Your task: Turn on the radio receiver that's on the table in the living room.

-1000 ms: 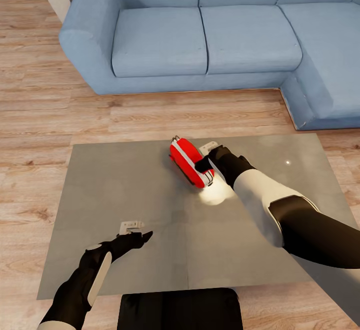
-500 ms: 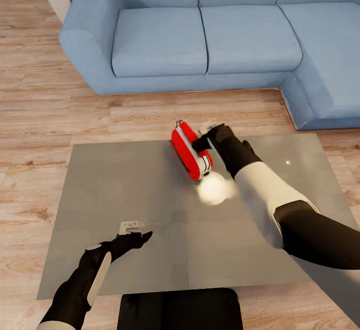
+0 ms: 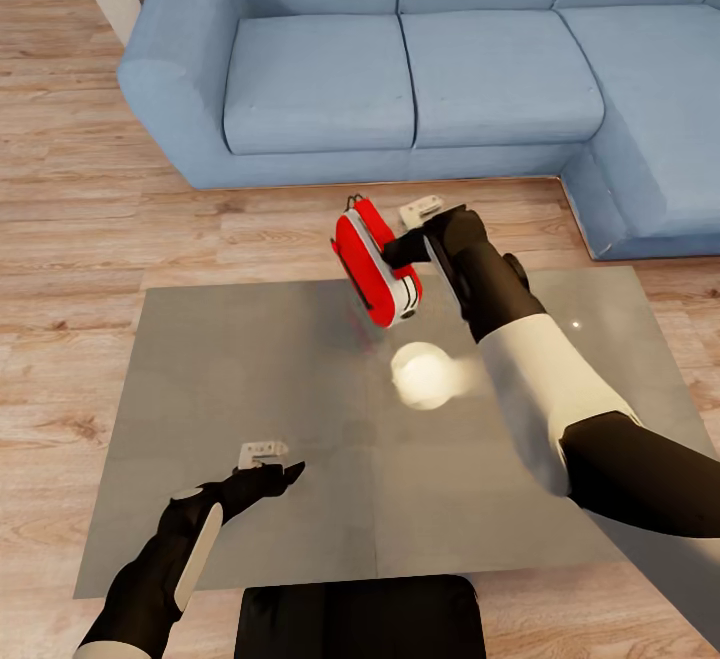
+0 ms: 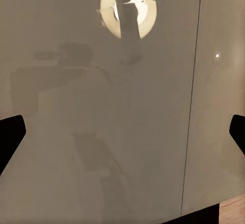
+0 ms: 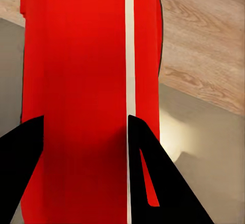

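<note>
Now the small bright red radio receiver with its white band [image 3: 375, 264] hangs above the glossy grey table [image 3: 250, 359], pinched in the right tool [image 3: 408, 251]. Switching it on looks undone. The left tool [image 3: 272, 463] hovers spread wide; the light-blue sofa [image 3: 400, 69] sits beyond.

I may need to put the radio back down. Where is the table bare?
Most of the table is bare: the whole stretch between the left claw near its front edge and the sofa-side edge. The radio receiver hangs in the right claw, above the far edge.
</note>
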Controlling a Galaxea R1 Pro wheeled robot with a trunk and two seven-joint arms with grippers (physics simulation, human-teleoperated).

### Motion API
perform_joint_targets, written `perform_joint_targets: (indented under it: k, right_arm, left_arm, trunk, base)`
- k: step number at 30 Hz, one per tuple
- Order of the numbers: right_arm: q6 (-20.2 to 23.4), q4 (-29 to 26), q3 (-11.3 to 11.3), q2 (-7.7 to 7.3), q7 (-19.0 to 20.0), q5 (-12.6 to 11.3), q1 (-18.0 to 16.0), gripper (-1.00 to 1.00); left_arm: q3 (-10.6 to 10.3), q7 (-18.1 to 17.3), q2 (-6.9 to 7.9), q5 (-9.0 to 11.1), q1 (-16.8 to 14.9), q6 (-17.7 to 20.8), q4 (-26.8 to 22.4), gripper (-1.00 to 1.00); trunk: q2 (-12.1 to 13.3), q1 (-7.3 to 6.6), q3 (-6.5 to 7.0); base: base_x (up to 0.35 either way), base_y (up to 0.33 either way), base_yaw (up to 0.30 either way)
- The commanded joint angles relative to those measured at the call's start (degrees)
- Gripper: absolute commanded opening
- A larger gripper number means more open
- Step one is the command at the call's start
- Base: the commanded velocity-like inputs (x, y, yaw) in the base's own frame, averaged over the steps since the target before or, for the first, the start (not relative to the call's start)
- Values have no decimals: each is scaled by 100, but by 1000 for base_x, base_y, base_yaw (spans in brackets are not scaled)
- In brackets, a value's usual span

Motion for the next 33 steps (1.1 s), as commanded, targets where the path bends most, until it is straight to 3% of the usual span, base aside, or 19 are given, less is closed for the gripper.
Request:
perform_joint_targets:
  k: [1,6,8,11,14,17,20,24,29,33]
  right_arm:
    - [4,-9,0,-1,4,-12,-1,-100]
    - [7,-547,8,-226,2,218,332,-100]
    - [7,-1255,8,-299,-1,700,775,-100]
    - [-38,-2118,0,-324,-29,1682,1501,-100]
    - [-86,-2293,-4,-383,-66,1916,1719,-100]
    - [-209,-2478,-1,-587,-186,2009,1949,-100]
    - [-708,-2551,-1,-756,-416,2069,2316,-100]
    - [-1356,-2567,3,-801,-886,2409,2746,-100]
    - [-1776,-2577,32,-797,-1251,2826,3046,-100]
    - [-1908,-2645,524,-807,-1891,3313,3397,-100]
  left_arm:
    - [0,0,0,0,0,0,0,100]
    - [0,0,0,0,0,2,0,100]
    - [0,0,0,0,0,7,-3,100]
    - [0,-12,7,0,1,23,-23,100]
    - [0,-73,16,0,0,40,-33,100]
    - [0,-242,24,3,-1,66,-31,100]
    - [0,-351,36,14,-1,87,2,100]
    - [0,-399,59,-1,-1,180,-77,100]
    - [0,-508,68,-7,-63,690,-539,100]
    - [0,-850,79,-6,-373,1239,-754,100]
  trunk:
    - [-1,0,0]
    - [-1,0,0]
    - [-1,0,0]
    - [-1,0,0]
    - [-1,0,0]
    - [-1,0,0]
    - [-1,0,0]
    - [-1,0,0]
    - [-1,0,0]
    - [-1,0,0]
  base:
    - [0,0,0]
    - [0,0,0]
    - [0,0,0]
    - [0,0,0]
    - [0,0,0]
    - [0,0,0]
    - [0,0,0]
    - [0,0,0]
    - [0,0,0]
    - [0,0,0]
